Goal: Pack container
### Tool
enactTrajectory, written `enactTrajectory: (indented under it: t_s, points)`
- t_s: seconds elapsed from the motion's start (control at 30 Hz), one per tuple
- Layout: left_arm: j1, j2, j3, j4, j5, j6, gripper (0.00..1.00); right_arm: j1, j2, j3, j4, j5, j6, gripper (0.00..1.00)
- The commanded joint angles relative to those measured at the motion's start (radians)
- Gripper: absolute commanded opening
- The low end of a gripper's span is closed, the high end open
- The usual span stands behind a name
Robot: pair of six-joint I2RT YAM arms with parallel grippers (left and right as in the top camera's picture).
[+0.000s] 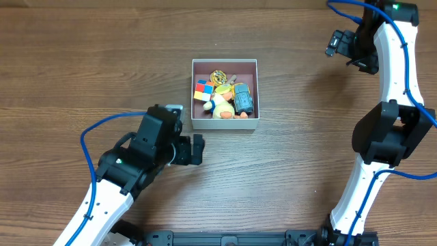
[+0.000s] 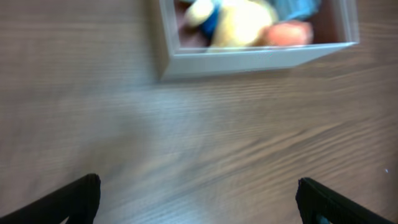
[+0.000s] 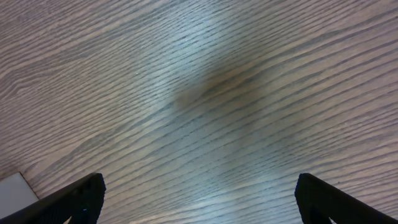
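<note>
The container [image 1: 255,65] is a square white-walled box with a mauve floor at the table's middle. Several small toys lie in it: a colour cube [image 1: 203,89], a yellow duck-like toy [image 1: 220,104], a blue-grey toy [image 1: 244,100] and a round gold piece [image 1: 218,74]. In the left wrist view its front wall [image 2: 249,57] fills the top, blurred. My left gripper [image 1: 198,149] [image 2: 199,202] is open and empty over bare wood, just below the container's front left corner. My right gripper [image 1: 334,42] [image 3: 199,199] is open and empty at the far right, well apart from the container.
The wooden table [image 1: 82,68] spreads on all sides. A pale corner [image 3: 15,190] shows at the lower left of the right wrist view. Blue cables run along both arms.
</note>
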Motion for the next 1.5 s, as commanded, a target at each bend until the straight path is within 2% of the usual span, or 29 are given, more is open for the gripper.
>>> enactTrajectory:
  t_s: [0.0, 0.2, 0.33, 0.5, 0.6, 0.73, 1.03, 1.47]
  points:
    - [-0.03, 0.002, -0.004, 0.054, 0.052, 0.162, 1.0, -0.003, -0.032, 0.0, 0.003, -0.001, 0.0, 1.0]
    - [-0.058, -0.002, -0.006, 0.055, 0.076, 0.215, 1.0, -0.003, -0.032, 0.0, 0.003, -0.001, 0.0, 1.0]
    - [-0.053, -0.069, -0.05, 0.095, 0.076, 0.272, 1.0, -0.003, -0.032, 0.0, 0.003, -0.001, 0.0, 1.0]
    - [0.008, -0.255, -0.274, 0.319, 0.103, 0.292, 1.0, -0.003, -0.032, 0.0, 0.003, -0.001, 0.0, 1.0]
    - [0.097, -0.387, -0.447, 0.48, 0.206, 0.293, 1.0, -0.003, -0.032, 0.0, 0.003, -0.001, 0.0, 1.0]
    - [0.192, -0.521, -0.56, 0.582, 0.301, 0.301, 1.0, -0.003, -0.032, 0.0, 0.003, -0.001, 0.0, 1.0]
    - [0.379, -0.724, -0.581, 0.587, 0.383, 0.391, 1.0, -0.003, -0.032, 0.0, 0.003, -0.001, 0.0, 1.0]
    - [0.49, -0.911, -0.675, 0.596, 0.382, 0.419, 1.0, -0.003, -0.032, 0.0, 0.003, -0.001, 0.0, 1.0]
